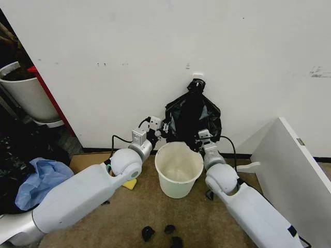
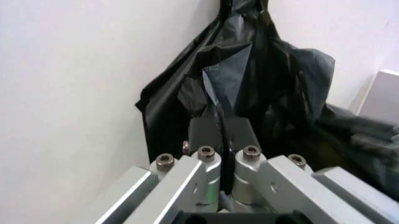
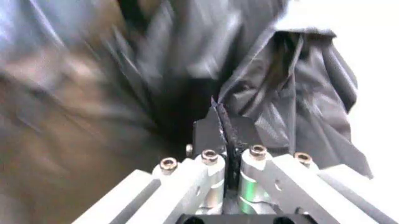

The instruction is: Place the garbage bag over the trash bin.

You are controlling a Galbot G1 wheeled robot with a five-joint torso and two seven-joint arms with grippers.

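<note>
Grippers: you have two at work, both behind the far rim of the bin, near the wall.
Left gripper (image 2: 223,133): its two fingers are pressed together on a fold of the garbage bag (image 2: 262,88); in your left wrist view the film rises straight out of the pinch. In the head view you find this gripper (image 1: 164,127) at the bag's left edge.
Right gripper (image 3: 224,133): also clamped, with a thin pleat of black film caught between the two fingers; the rest of the bag (image 3: 293,88) billows beyond. In the head view it (image 1: 202,135) sits at the bag's lower right edge.
Garbage bag (image 1: 192,116): one bag, black and glossy, hanging against the white wall (image 1: 155,46), gathered to a point at the top and spread between your two grippers. It is behind and above the bin's mouth, not over the rim.
Trash bin (image 1: 179,169): one cream bin, upright on the brown floor (image 1: 139,212), mouth open, between your two forearms.
Scraps: three small black scraps (image 1: 148,233) on the floor in front of the bin.
Other things: one blue cloth (image 1: 41,178) at your left; one larger white tub (image 1: 28,95) farther left; one white panel (image 1: 289,170) at your right.
</note>
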